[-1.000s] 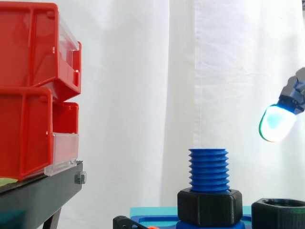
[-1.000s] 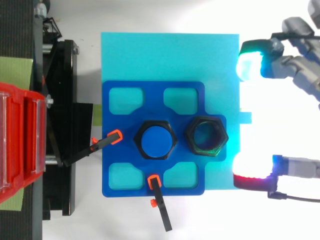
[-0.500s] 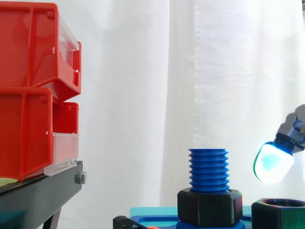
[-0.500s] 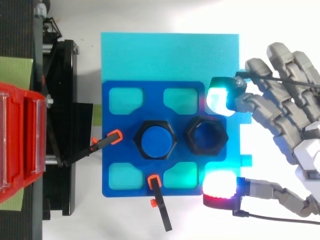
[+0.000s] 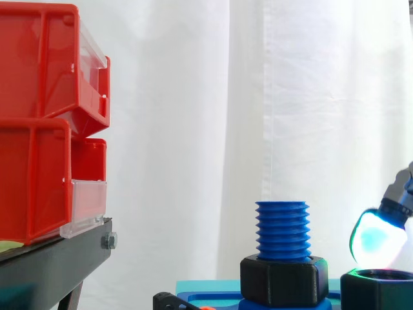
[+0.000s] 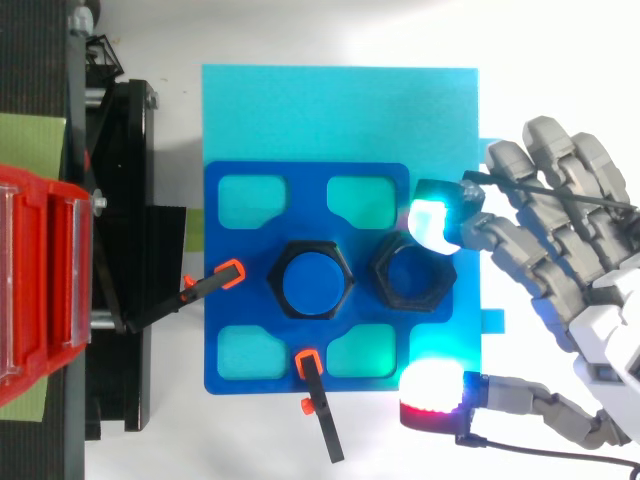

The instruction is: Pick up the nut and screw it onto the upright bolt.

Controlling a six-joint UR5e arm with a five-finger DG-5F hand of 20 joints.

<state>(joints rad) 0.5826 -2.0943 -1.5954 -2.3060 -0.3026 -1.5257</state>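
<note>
At the 1 o'clock edge of the nut (image 6: 413,272), seen from above, one cyan fingertip (image 6: 432,222) of the hand (image 6: 570,260) hangs over the rim. The red-glowing thumb pad (image 6: 430,390) stands at 6 o'clock of the nut, clearly apart from it. The fingers are spread wide and hold nothing; the nut lies between them, not yet gripped. From the side, the cyan pad sits just above the top of the nut, and I cannot tell if it touches.

The black hexagonal nut rests in its seat on the blue fixture plate (image 6: 225,300), which lies on a cyan sheet (image 6: 340,110). The upright blue bolt (image 5: 282,229) stands at 9 o'clock of the nut, just beside it, with a black hex collar (image 5: 284,279) around its foot. Farther at 9 o'clock are the red bins (image 5: 39,123) on the black stand (image 5: 51,261).

I judge that the step in hand is the reach for the nut. The next move calls for closing thumb and fingers on opposite flats, then lifting the nut straight up, high enough to clear the bolt's top thread.
</note>
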